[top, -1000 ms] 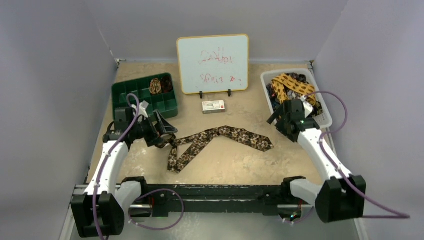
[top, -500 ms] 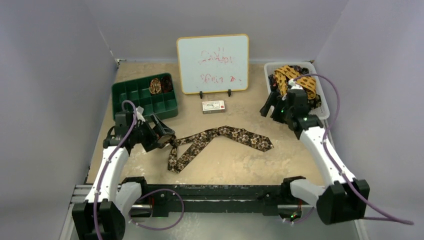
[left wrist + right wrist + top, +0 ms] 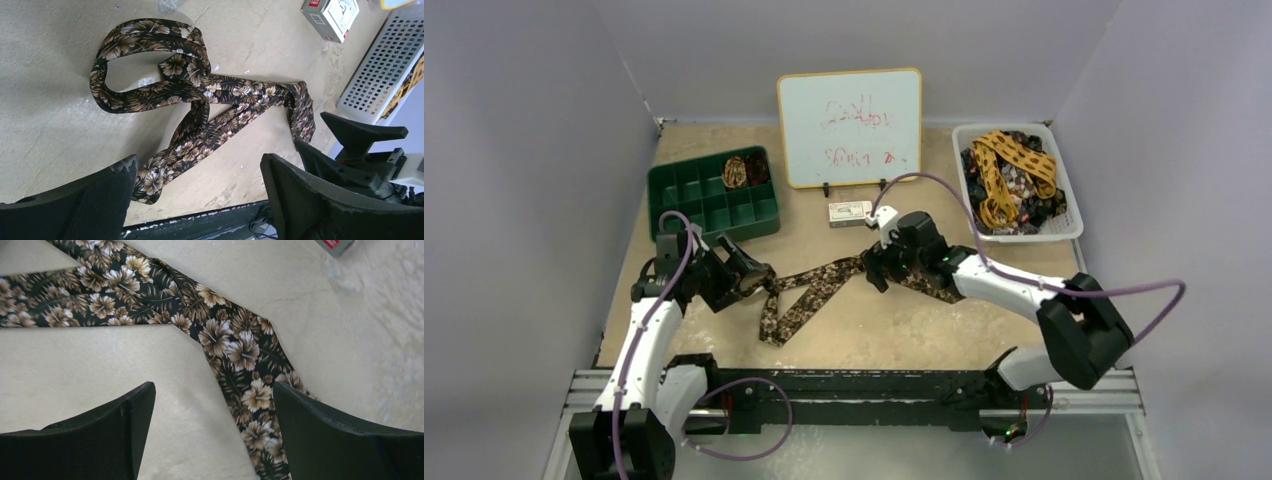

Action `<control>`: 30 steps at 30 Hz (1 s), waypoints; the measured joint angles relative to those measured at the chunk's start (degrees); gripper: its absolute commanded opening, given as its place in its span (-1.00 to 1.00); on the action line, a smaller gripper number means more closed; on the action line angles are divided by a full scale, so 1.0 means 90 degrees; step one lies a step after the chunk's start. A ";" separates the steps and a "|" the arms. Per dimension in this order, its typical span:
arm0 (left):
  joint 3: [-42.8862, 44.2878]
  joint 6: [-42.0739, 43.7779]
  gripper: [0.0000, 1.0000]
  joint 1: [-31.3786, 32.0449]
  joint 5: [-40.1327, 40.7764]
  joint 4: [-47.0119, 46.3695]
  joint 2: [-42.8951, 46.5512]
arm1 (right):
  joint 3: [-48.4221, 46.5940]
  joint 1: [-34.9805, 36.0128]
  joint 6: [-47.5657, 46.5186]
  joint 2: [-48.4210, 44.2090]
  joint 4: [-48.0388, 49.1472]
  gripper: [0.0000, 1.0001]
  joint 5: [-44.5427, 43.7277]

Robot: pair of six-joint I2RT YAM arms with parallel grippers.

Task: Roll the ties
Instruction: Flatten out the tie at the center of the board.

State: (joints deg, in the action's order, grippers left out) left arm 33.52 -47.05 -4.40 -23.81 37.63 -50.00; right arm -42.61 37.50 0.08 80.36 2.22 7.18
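Necktie (image 3: 816,288), brown floral-print fabric, sprawls centre frame on desk (image 3: 904,330), looped at its left. Left tool (image 3: 759,275) and right tool (image 3: 874,275) both spread, empty. I'd flatten loop first, then pinch one end and roll tight.

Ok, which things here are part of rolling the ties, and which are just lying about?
For the job: brown floral tie on the table; rolled tie in the green tray; loose ties in the white basket.
Just lying about: whiteboard; small box in front of it.

Pale grey walls (image 3: 524,120), mottled beige tabletop (image 3: 894,335)
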 measured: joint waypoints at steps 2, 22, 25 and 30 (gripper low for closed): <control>-0.0015 -0.0039 0.81 0.0000 0.0010 -0.0005 0.0007 | -0.0070 0.0085 -0.0452 0.0279 0.0199 0.78 0.0010; -0.0070 -0.0036 0.80 0.0000 0.0007 0.0029 0.0058 | -0.1603 0.0454 -0.1052 0.2147 -0.0996 0.34 -0.0984; -0.0070 -0.0036 0.80 0.0000 0.0007 0.0027 0.0058 | -0.1809 0.0454 -0.1158 0.2280 -0.1141 -0.07 -0.1229; -0.0070 0.0012 0.80 0.0000 0.0007 0.0027 0.0058 | -0.2079 0.0457 -0.1256 0.2516 -0.1217 -0.72 -0.1372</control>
State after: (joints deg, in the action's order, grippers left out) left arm 32.88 -46.94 -4.40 -23.75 37.87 -49.47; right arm -61.32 41.60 -11.22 103.00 -8.73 -5.17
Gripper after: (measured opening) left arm 0.901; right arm 0.257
